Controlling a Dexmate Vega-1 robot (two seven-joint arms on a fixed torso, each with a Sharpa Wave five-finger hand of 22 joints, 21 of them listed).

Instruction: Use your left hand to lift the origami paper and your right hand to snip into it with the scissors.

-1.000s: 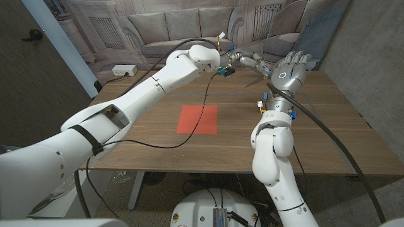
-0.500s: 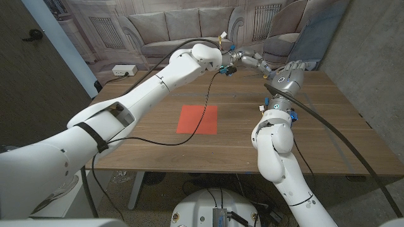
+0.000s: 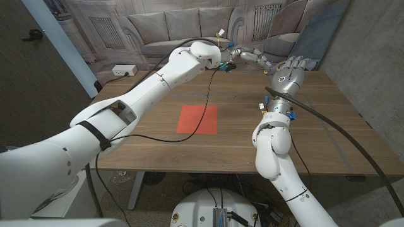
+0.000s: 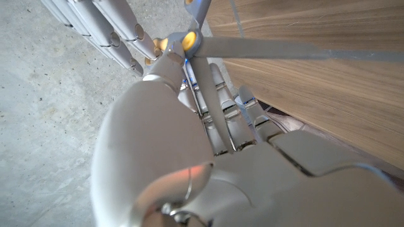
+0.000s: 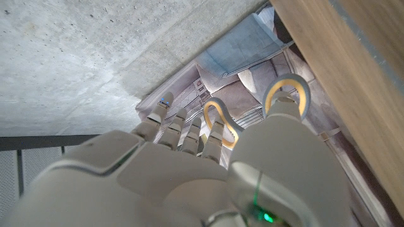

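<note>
1. The paper point(image 3: 197, 119) lies flat mid-bench point(image 3: 151, 145), untouched, well apart from both my hands, so the lift is not begun.
2. My left hand point(image 3: 251, 58) reaches over the far edge beside my right, its fingers point(image 4: 228, 120) partly closed, holding the scissors.
3. My right hand point(image 3: 290, 69) is raised at the far right, its fingers point(image 5: 189, 135) open near the yellow loops of the scissors point(image 5: 222, 120).
4. By my reckoning, lifting and snipping both remain.
</note>
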